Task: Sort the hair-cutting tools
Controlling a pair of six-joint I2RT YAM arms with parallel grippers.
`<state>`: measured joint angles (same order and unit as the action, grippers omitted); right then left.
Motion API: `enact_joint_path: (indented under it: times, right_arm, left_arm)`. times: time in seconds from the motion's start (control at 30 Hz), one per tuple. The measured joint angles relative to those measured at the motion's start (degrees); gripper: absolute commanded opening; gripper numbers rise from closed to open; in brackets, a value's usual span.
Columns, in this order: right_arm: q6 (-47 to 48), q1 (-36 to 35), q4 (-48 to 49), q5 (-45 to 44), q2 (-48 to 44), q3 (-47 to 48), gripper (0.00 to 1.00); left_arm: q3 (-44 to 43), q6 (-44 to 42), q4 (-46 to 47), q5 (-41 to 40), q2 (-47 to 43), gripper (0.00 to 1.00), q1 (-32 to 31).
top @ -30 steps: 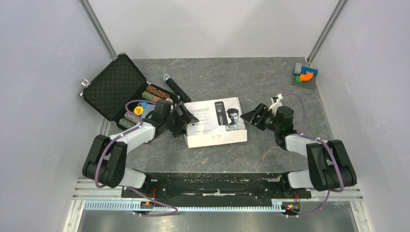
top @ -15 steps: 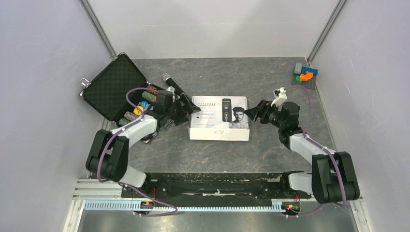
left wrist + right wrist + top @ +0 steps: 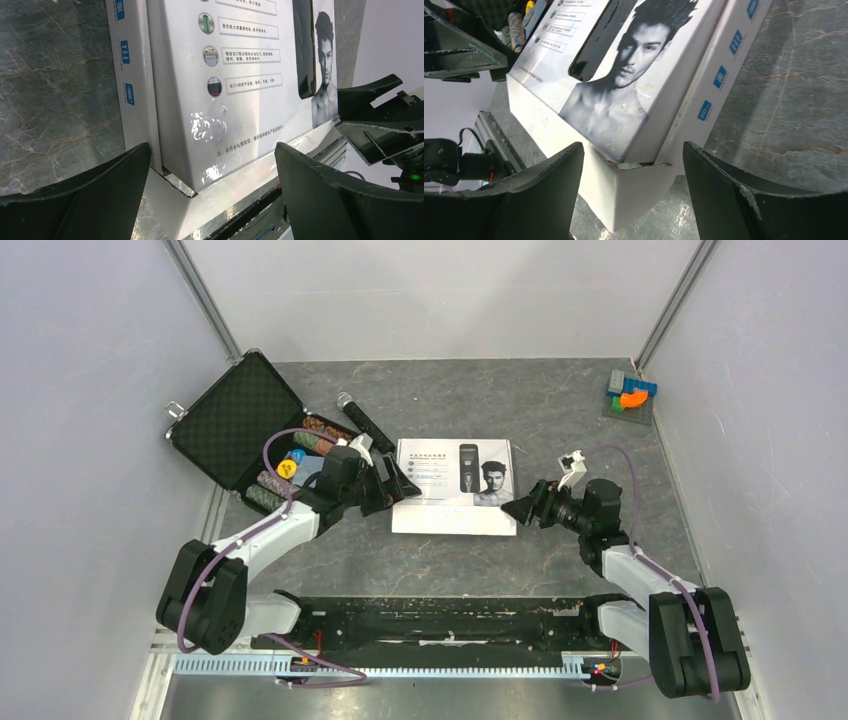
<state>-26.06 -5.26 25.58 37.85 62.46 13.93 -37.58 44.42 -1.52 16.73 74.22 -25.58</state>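
No hair-cutting tools show loose; there is only a clipper printed on the lid of a white box (image 3: 455,487) lying flat mid-table. My left gripper (image 3: 398,485) is open at the box's near-left corner. In the left wrist view that corner (image 3: 190,185) sits between the spread fingers of my left gripper (image 3: 212,150) with gaps on both sides. My right gripper (image 3: 525,506) is open at the near-right corner. In the right wrist view the corner (image 3: 639,190) lies between the fingers of my right gripper (image 3: 633,146), untouched. The lid sits slightly offset on its base.
An open black case (image 3: 240,420) with poker chips (image 3: 315,435) lies at the back left. A black microphone (image 3: 362,422) lies between the case and the box. Coloured blocks (image 3: 631,393) sit in the far right corner.
The box has turned from tilted to square and shifted slightly back. Both grippers went up along its sides, then came down to its near corners.
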Motion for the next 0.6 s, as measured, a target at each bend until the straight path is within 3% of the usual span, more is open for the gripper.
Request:
enact_joint_path:
  times: [0.3, 0.6]
  right_arm:
    - [-2.3, 0.0, -1.8, 3.4, -3.6, -0.3, 0.74]
    - [-2.4, 0.0, -10.2, 2.3, -4.5, 3.2, 0.73]
  left_arm:
    - [-0.2, 0.0, -6.2, 1.5, -4.3, 1.00, -1.9]
    - [-4.2, 0.1, -12.8, 2.1, -5.6, 1.00, -2.2]
